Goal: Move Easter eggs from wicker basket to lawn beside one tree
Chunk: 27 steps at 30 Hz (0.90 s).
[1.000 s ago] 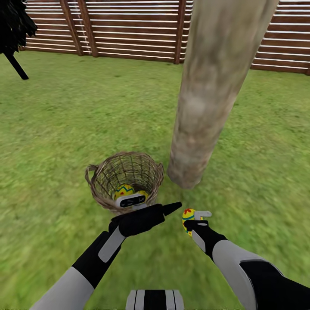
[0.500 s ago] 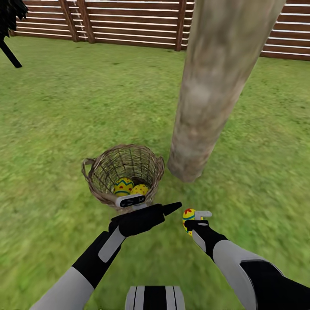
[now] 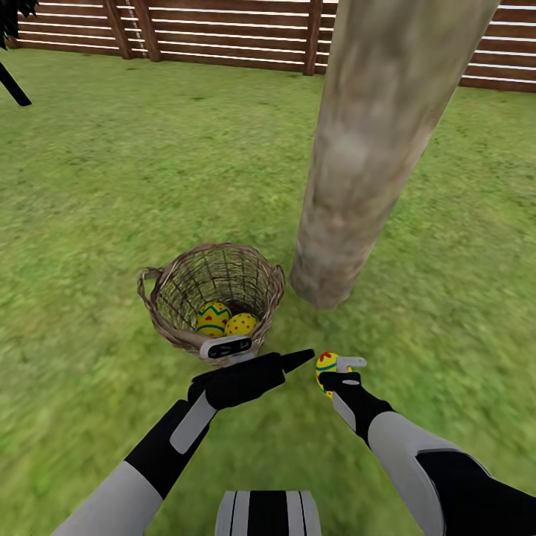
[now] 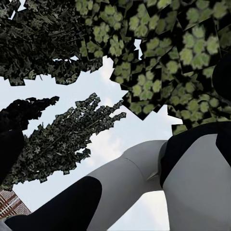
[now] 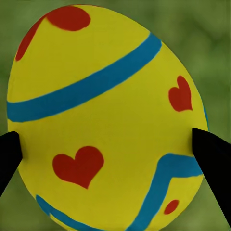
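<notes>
I have one Easter egg (image 3: 325, 367) clenched in my right gripper (image 3: 331, 370), carried low over the lawn (image 3: 112, 186) near the tree (image 3: 357, 179) for setting down. Two eggs (image 3: 225, 320) remain in the wicker basket (image 3: 160, 301) beside the trunk — three in all. My left gripper (image 3: 246, 356) hovers at the basket's near rim; I cannot tell its fingers' state.
</notes>
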Tool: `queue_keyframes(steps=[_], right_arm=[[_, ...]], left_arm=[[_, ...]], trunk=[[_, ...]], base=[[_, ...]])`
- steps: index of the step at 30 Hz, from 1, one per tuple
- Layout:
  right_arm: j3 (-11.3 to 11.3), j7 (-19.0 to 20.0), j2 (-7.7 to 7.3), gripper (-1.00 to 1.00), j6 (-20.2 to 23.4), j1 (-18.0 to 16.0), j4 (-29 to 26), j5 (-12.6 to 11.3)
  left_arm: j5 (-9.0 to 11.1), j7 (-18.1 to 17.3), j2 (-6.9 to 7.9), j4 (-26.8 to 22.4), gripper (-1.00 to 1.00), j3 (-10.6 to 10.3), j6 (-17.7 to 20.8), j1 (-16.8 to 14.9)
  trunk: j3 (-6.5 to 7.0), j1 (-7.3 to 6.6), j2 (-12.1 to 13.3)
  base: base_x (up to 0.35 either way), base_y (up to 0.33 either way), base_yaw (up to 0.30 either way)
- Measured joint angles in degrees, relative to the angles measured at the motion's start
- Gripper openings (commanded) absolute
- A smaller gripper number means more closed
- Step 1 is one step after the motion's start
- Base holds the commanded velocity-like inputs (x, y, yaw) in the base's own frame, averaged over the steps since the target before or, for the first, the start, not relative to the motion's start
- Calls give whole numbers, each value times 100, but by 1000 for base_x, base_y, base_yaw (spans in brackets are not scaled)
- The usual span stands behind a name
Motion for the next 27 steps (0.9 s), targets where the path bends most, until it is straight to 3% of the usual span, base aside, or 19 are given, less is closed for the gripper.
queue_keyframes(steps=[26, 27], right_arm=[[25, -99, 34, -100, 62, 0, -19, 20], [26, -100, 34, 100, 62, 0, -19, 20]], left_arm=[[0, 0, 0, 67, 100, -9, -35, 0], [3, 0, 0, 68, 100, -9, -35, 0]], trunk=[[0, 1, 0], [0, 1, 0]], base=[[0, 0, 0], [0, 0, 0]])
